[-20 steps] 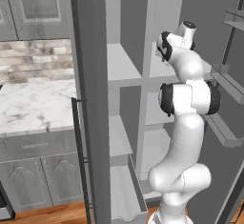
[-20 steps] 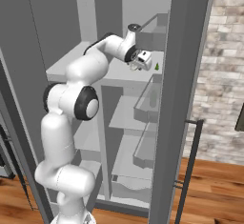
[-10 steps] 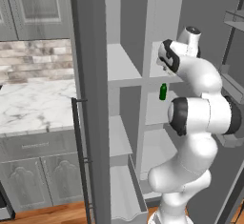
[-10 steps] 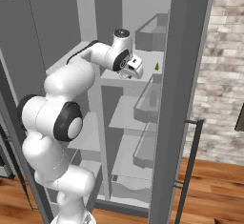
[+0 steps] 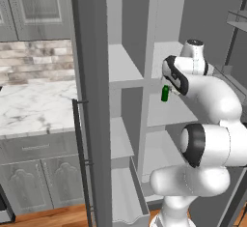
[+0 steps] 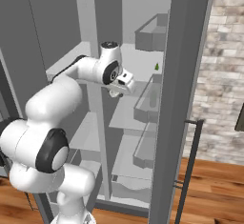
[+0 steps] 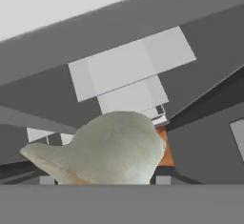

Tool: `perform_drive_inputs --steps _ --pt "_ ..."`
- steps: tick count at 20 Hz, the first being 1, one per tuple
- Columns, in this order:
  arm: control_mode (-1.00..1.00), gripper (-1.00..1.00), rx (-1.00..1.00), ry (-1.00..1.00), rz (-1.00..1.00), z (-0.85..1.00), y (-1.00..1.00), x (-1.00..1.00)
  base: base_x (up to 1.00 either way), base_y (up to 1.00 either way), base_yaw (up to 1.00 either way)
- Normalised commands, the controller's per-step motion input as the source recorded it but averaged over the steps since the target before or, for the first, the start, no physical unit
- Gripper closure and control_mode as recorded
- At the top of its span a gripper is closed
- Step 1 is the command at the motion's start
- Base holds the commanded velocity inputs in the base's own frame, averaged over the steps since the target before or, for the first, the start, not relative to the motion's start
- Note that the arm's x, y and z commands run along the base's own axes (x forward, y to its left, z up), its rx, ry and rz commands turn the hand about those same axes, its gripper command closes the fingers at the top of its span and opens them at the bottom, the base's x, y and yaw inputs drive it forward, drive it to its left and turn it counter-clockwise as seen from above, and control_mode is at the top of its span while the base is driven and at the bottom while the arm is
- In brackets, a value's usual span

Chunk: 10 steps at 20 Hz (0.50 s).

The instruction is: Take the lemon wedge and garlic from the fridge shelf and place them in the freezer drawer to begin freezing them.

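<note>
Hand view: one garlic (image 7: 107, 149) clamped in claw | one green bottle (image 5: 165, 93) | one freezer drawer (image 5: 126, 202)

The garlic (image 7: 107, 149) sits low in the hand view, its underside cut off. It is held between the gripper's fingertips. The lemon wedge (image 6: 157, 66) can't be made out in any detail.
</note>
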Motion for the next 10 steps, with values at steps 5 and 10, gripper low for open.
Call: perform_drive_inputs --steps 5,10 --pt "-1.00 1.00 -0.07 0.27 0.08 -1.00 0.03 -1.00 0.00 0.00 0.00" --pt "-1.00 1.00 0.00 0.09 0.06 -0.65 0.08 -0.83 0.00 0.00 0.00"
